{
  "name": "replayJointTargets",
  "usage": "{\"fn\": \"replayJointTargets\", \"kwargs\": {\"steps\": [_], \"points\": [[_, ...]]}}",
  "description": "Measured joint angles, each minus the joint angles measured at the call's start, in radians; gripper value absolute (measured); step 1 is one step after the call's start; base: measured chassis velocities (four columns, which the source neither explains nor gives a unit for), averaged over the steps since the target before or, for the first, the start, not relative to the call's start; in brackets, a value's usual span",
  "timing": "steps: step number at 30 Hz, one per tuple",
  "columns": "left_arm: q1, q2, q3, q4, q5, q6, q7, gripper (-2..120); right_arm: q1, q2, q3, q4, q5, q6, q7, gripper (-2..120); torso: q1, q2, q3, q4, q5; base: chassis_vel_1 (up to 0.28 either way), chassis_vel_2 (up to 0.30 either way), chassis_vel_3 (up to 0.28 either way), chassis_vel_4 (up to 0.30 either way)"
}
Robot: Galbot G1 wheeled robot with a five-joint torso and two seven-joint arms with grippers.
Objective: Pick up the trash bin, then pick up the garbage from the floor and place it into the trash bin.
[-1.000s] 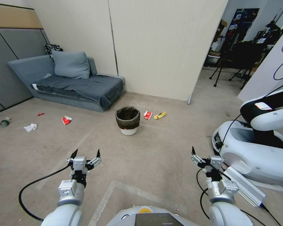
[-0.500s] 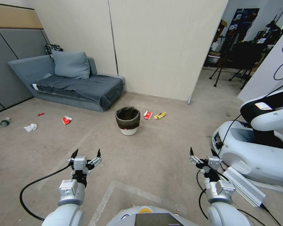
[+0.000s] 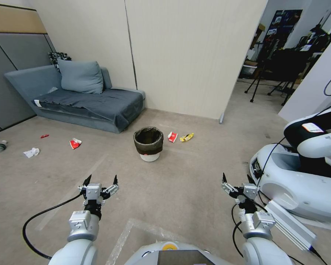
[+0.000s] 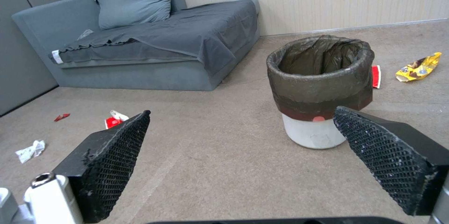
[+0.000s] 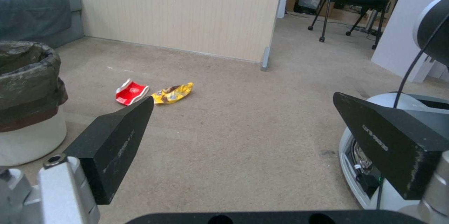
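A: Where does the trash bin (image 3: 148, 143) stand?

B: Upright on the floor (image 3: 180, 184), near the middle of the room, just right of the near corner of the grey sofa (image 3: 88, 103). Its dark bag is folded over the rim and the white base shows below. Nothing holds it.

A: And the garbage?

B: A red-and-white wrapper (image 3: 172, 136) and a yellow wrapper (image 3: 186, 137) lie just beyond the bin to its right. Farther left there is another red-and-white wrapper (image 3: 75, 143), a tiny red scrap (image 3: 44, 136), a white paper wad (image 3: 31, 152) and a small bottle (image 3: 0, 146) by the far left edge.

A: What has changed in the last second?

B: The whole head view has slid a little: sofa and left-hand litter sit farther left, the bin a touch lower. That is the camera going with the robot, so I judge the base is driving or turning towards the bin. The bin and litter themselves have not moved.

A: The grippers?

B: The left gripper (image 3: 100, 183) is held low and near, fingers spread apart and empty; the bin lies ahead of it and slightly right, well apart. The right gripper (image 3: 236, 182) is likewise spread and empty, near the white robot base (image 3: 301, 184) on the right, with the bin well off to its left.

A: So the task stands where?

B: At the approach; the bin is not yet picked up.
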Motion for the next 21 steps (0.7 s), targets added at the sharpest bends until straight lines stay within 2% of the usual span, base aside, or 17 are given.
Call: {"fn": "replayJointTargets", "kwargs": {"steps": [21], "points": [[0.011, 0.003, -0.001, -0.004, 0.000, -0.009, 0.000, 100, -0.007, 0.000, -0.004, -0.007, -0.006, 0.012, 0.004, 100, 0.000, 0.000, 0.000, 0.0000, 0.0001, -0.095, 0.098, 0.097, -0.089]]}}
